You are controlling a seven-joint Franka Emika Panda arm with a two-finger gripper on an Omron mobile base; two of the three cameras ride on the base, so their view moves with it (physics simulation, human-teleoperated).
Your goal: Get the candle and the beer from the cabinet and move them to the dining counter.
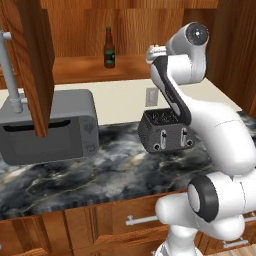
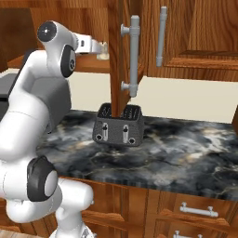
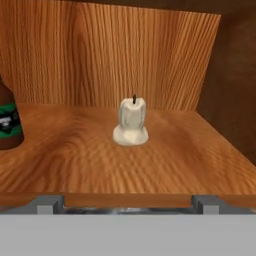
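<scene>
Grey end effector [image 3: 128, 204] tips spread wide, seemingly empty, facing candle [image 3: 131, 122].

A stubby cream candle [image 3: 131, 122] is seen upright mid-shelf inside the open wooden cabinet [image 3: 125, 55]; the green-labelled brown beer [image 1: 109, 48] is stood apart from it.

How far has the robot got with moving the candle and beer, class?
Done: the cabinet door stands open. In hand: the gripper, open and empty, faces the candle on the shelf. Left: grasp the candle, then the beer, and carry both to the dining counter.
</scene>
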